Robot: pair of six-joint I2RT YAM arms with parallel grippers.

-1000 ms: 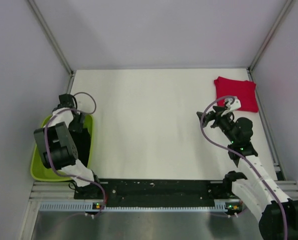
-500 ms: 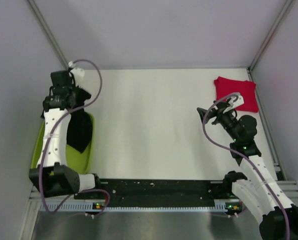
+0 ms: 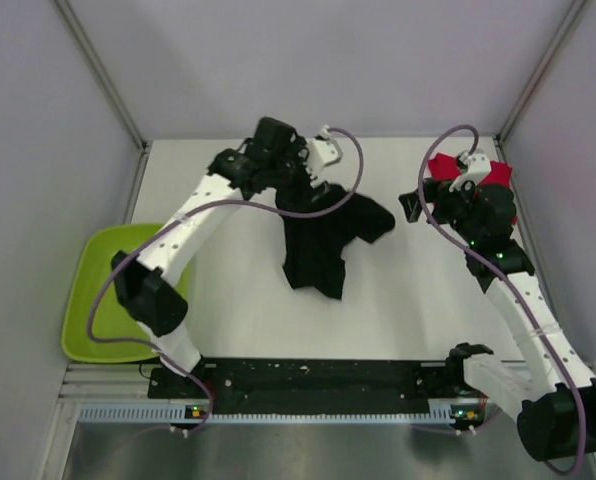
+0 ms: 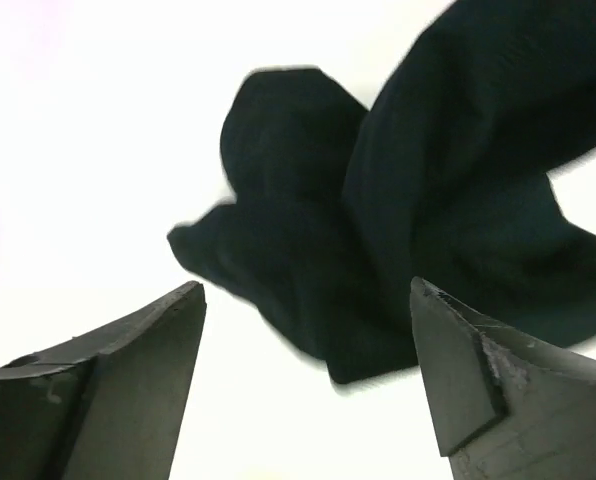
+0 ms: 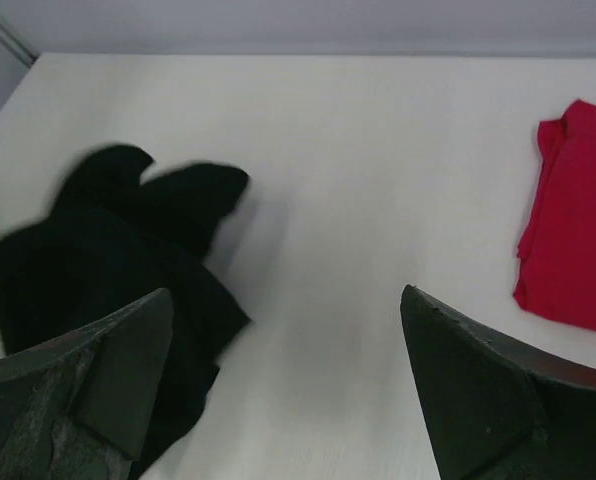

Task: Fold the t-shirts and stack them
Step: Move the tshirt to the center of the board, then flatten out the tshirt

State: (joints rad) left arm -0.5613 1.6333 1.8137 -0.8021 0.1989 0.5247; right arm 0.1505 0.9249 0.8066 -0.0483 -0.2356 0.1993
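The black t-shirt (image 3: 323, 245) lies crumpled on the white table near the middle. My left gripper (image 3: 308, 185) hovers above its far end. In the left wrist view my left gripper (image 4: 306, 300) is open, and the black shirt (image 4: 428, 180) lies beyond the jaws, not between them. The red t-shirt (image 3: 498, 178) is a folded square at the far right, partly hidden by my right arm. My right gripper (image 3: 410, 205) is open and empty between the two shirts. The right wrist view shows the gripper (image 5: 286, 295) with the black shirt (image 5: 128, 250) on its left and the red shirt (image 5: 578, 230) on its right.
A lime-green plastic tray (image 3: 93, 300) sits off the table's left edge, with nothing in it. Grey walls and metal rails enclose the table on three sides. The arm bases stand on the black rail at the near edge.
My left arm swung from above the green tray to the table's middle, carrying the black shirt, which now lies on the table with the jaws open. My right gripper moved farther back.
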